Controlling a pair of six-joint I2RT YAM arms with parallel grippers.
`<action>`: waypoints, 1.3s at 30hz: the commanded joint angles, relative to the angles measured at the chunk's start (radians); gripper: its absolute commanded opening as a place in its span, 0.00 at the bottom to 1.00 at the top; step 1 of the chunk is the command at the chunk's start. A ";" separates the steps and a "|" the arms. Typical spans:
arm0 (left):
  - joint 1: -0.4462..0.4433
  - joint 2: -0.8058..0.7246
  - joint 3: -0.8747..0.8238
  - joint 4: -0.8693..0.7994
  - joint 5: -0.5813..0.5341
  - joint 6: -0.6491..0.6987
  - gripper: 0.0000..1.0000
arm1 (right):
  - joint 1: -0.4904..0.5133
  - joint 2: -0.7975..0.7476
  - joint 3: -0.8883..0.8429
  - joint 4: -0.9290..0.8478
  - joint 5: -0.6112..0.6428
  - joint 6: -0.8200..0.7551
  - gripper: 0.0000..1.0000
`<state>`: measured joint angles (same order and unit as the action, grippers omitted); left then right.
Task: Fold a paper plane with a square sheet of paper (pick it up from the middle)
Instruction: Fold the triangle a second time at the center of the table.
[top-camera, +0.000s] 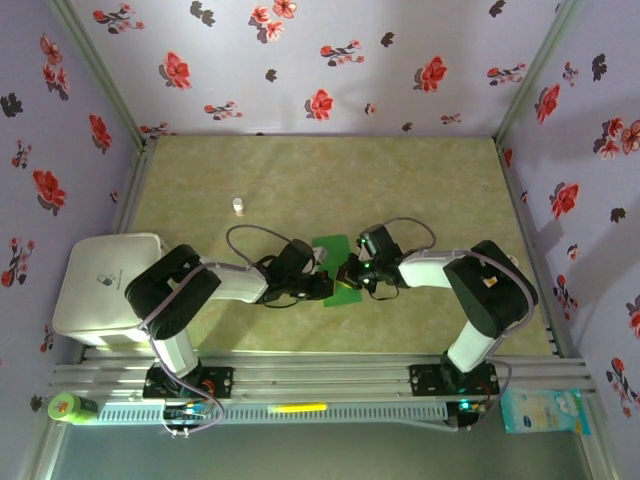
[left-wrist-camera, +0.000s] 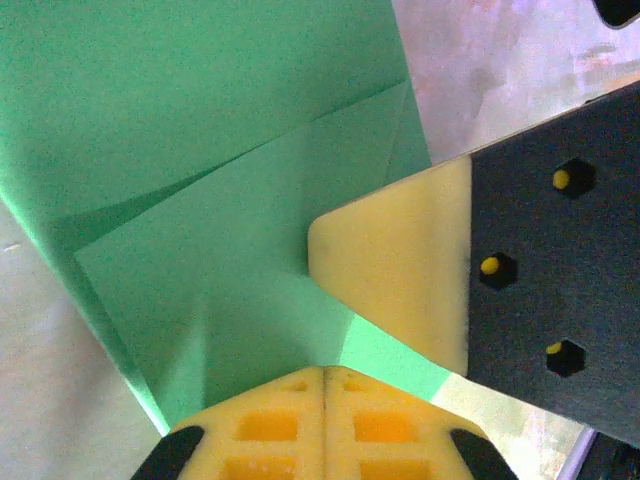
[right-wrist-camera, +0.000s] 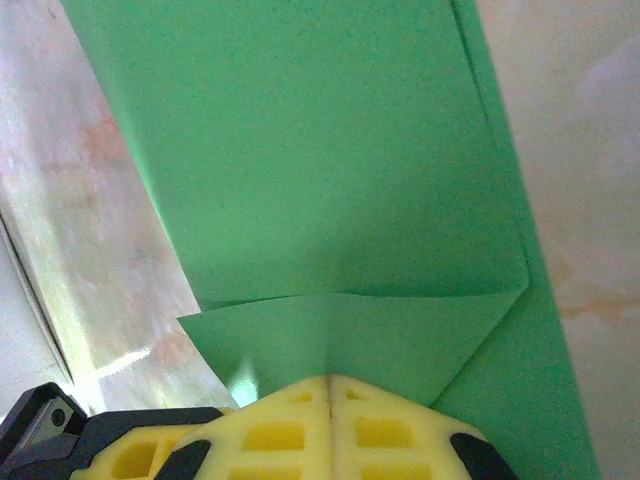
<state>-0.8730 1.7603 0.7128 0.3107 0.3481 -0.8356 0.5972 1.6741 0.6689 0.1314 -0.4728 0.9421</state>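
Left fingers (left-wrist-camera: 270, 425) and right fingers (right-wrist-camera: 385, 425) pinched closed, tips at creased square sheet of paper (top-camera: 332, 247). I see white bottle (top-camera: 238, 206) 10 o'clock, white box (top-camera: 105, 285) 9 o'clock, well apart.

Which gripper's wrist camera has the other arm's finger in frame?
The left gripper: beside its shut tips, a yellow-padded finger of the right gripper rests on the green paper.

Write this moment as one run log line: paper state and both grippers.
green paper sheet: corner flaps folded, on table | left gripper: shut, tip on flap | right gripper: shut, tip on flap
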 joint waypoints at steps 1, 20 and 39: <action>-0.008 0.028 -0.042 -0.116 -0.032 0.023 0.00 | -0.051 0.018 0.013 -0.072 0.107 -0.030 0.03; -0.003 0.006 -0.044 -0.148 -0.031 0.073 0.00 | -0.138 -0.091 0.000 -0.012 -0.011 -0.045 0.08; 0.003 -0.105 0.003 -0.183 -0.006 0.063 0.00 | -0.059 0.011 -0.023 -0.111 0.088 -0.043 0.00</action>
<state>-0.8719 1.7149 0.7242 0.1871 0.3496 -0.7456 0.5331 1.6638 0.6724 0.1032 -0.4637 0.9226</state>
